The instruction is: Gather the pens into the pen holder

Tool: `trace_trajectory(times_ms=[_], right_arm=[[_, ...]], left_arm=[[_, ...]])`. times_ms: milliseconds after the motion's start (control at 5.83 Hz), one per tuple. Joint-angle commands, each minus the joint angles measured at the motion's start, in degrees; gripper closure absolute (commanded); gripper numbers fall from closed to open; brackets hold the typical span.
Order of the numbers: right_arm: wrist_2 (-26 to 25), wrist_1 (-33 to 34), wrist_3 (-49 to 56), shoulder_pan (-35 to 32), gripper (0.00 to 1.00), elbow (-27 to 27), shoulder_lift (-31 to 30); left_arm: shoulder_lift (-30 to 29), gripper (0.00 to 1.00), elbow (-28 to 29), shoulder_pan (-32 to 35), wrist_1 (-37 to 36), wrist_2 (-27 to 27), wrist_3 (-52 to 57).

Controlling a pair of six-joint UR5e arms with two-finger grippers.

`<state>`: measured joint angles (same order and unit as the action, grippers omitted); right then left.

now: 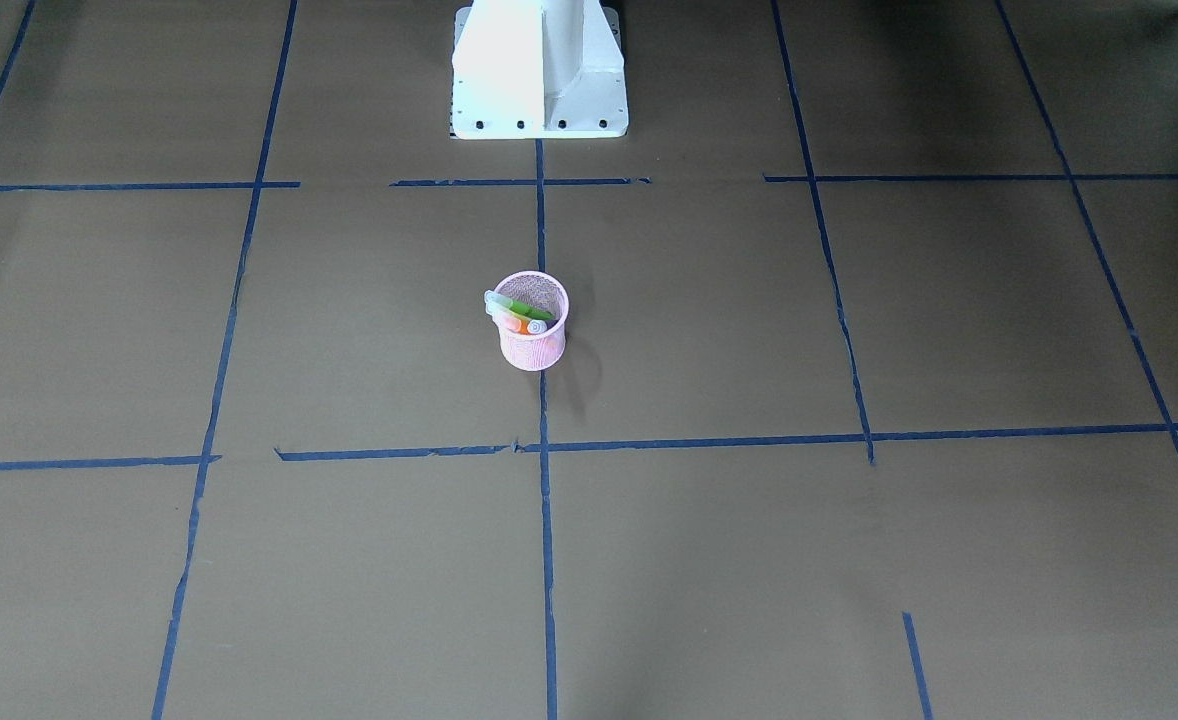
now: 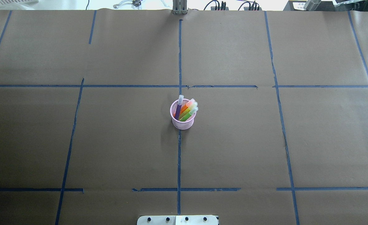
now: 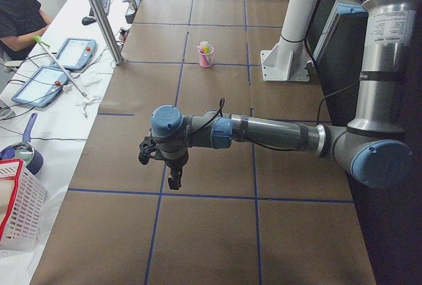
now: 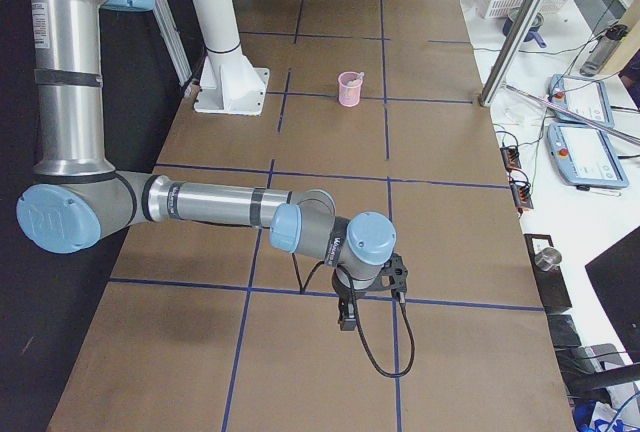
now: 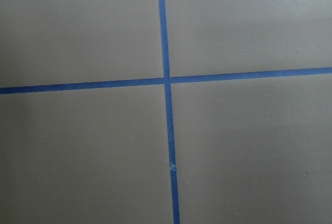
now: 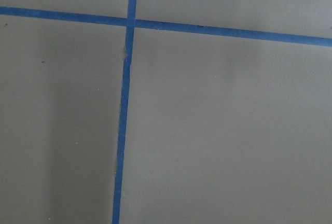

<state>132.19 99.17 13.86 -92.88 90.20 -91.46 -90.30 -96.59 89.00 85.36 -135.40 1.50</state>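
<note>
Pen holder point(image 2: 182, 123) upright mid-desk point(image 2: 109, 140), sitting on the centre tape line. Count: 1 holder, 4 pens: purple pen point(image 2: 178, 111), orange pen point(image 2: 186, 107), yellow pen, green pen point(image 2: 188, 115). All four are inside, caps up, leaning on the rim, so I'd judge collection done. Left claw point(image 3: 173, 181) and right claw point(image 4: 346, 317) hang over bare desk, well apart from the holder (both empty, but side views only, so can't tell how far open). Advice: any retreat goes up and away, no sweep near the cup.
</note>
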Motion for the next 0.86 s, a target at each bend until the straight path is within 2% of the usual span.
trace_trajectory(times_ms=[0, 686], right_arm=[[0.2, -0.3, -1.0, 0.4, 0.00, 0.2, 0.3], [2.0, -1.0, -2.5, 1.6, 0.00, 1.0, 0.5]], left_arm=[[0.2, 0.00, -0.2, -0.1, 0.6, -0.4, 0.0], [0.7, 0.00, 0.8, 0.0, -0.2, 0.3, 0.5]])
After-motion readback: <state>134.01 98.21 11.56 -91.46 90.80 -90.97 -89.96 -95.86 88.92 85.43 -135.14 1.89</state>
